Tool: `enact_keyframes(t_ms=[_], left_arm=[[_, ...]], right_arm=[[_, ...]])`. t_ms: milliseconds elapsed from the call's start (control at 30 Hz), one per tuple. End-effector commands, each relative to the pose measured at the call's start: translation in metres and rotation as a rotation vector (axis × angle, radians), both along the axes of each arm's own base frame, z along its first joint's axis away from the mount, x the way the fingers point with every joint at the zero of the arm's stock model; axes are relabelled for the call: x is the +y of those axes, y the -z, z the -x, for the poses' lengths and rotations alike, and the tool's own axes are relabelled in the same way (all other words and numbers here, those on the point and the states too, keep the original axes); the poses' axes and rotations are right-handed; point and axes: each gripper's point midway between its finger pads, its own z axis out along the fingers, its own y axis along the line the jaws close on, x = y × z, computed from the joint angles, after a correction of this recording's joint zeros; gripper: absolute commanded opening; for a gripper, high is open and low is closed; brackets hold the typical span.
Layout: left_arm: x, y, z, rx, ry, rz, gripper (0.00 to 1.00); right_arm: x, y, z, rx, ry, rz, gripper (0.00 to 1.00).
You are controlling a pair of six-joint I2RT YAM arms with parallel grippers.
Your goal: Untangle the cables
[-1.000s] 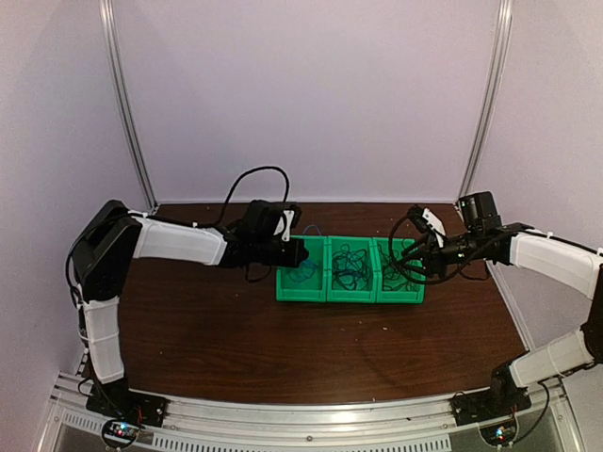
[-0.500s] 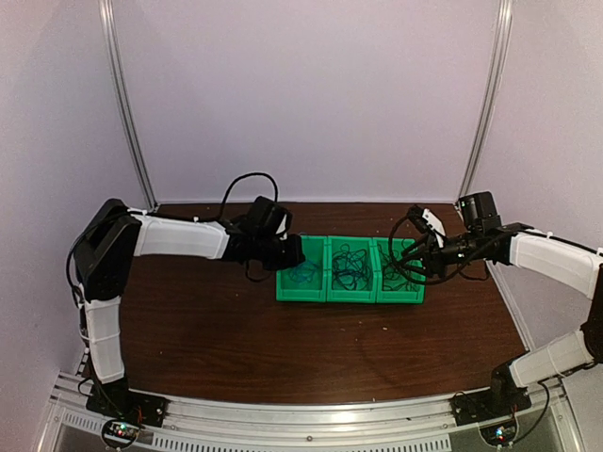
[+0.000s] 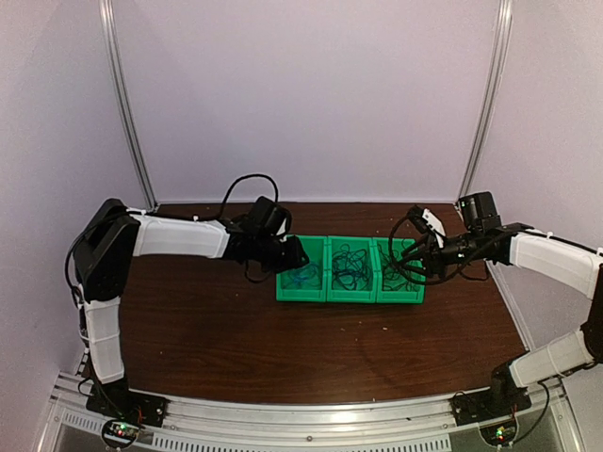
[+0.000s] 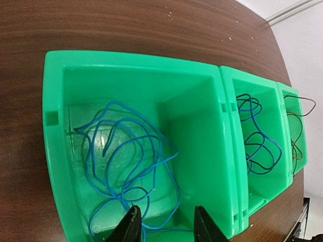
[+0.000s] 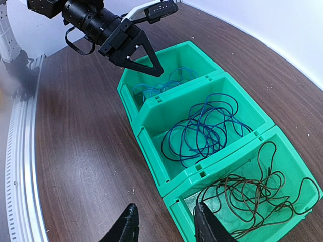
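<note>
Left end effector (image 4: 165,223) newly spread, blue cable (image 4: 126,161) released into bin (image 4: 136,58), right end effector (image 5: 164,222) unchanged, spread

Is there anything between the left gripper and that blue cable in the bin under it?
Nothing visible. The left gripper hangs open over the open-topped leftmost green bin, and the blue cable lies loose and uncovered on the bin's floor. Only the bin's walls surround it.

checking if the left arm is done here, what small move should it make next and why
Probably lift the left gripper up and away from the left bin. Its jaws stand open, and the light blue cable lies loose on that bin's floor. The dark blue cable and the brown cable each lie in their own bin, so nothing seems left to pull apart.
</note>
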Motion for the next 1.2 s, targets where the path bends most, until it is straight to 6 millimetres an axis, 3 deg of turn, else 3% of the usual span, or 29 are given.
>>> enact_keyframes(t_ms=[0, 200, 367, 400, 467, 500, 533, 633, 800, 967, 1167], left_arm=[[-0.005, -0.054, -0.009, -0.128, 0.01, 0.041, 0.38], [0.0, -0.097, -0.017, -0.277, 0.042, -0.001, 0.4], [0.04, -0.15, -0.03, -0.48, 0.025, -0.206, 0.44], [0.052, -0.158, -0.033, -0.5, 0.01, -0.245, 0.46], [0.073, -0.171, -0.035, -0.53, 0.005, -0.304, 0.54], [0.083, -0.176, -0.036, -0.54, -0.005, -0.329, 0.57], [0.095, -0.182, -0.037, -0.549, -0.022, -0.359, 0.64], [0.133, -0.196, -0.042, -0.588, -0.102, -0.475, 0.8], [0.178, -0.193, -0.045, -0.636, -0.168, -0.536, 0.97], [0.199, -0.177, -0.045, -0.66, -0.176, -0.445, 0.97], [0.205, -0.173, -0.048, -0.644, -0.178, -0.409, 0.98]], right_arm=[[-0.001, -0.001, 0.003, -0.009, -0.011, -0.008, 0.38], [-0.002, -0.009, -0.003, -0.009, 0.012, -0.02, 0.39], [-0.018, -0.047, -0.033, -0.097, 0.142, -0.012, 0.4], [-0.024, -0.055, -0.041, -0.122, 0.184, -0.006, 0.44], [-0.042, -0.073, -0.06, -0.172, 0.303, 0.012, 0.61], [-0.054, -0.085, -0.073, -0.203, 0.388, 0.011, 0.75], [-0.071, -0.095, -0.086, -0.214, 0.511, 0.009, 0.96], [-0.1, -0.12, -0.103, -0.233, 0.671, -0.033, 1.0], [-0.122, -0.135, -0.111, -0.258, 0.84, -0.1, 1.0], [-0.128, -0.121, -0.105, -0.264, 0.865, -0.092, 1.0], [-0.123, -0.108, -0.102, -0.264, 0.829, -0.087, 1.0]])
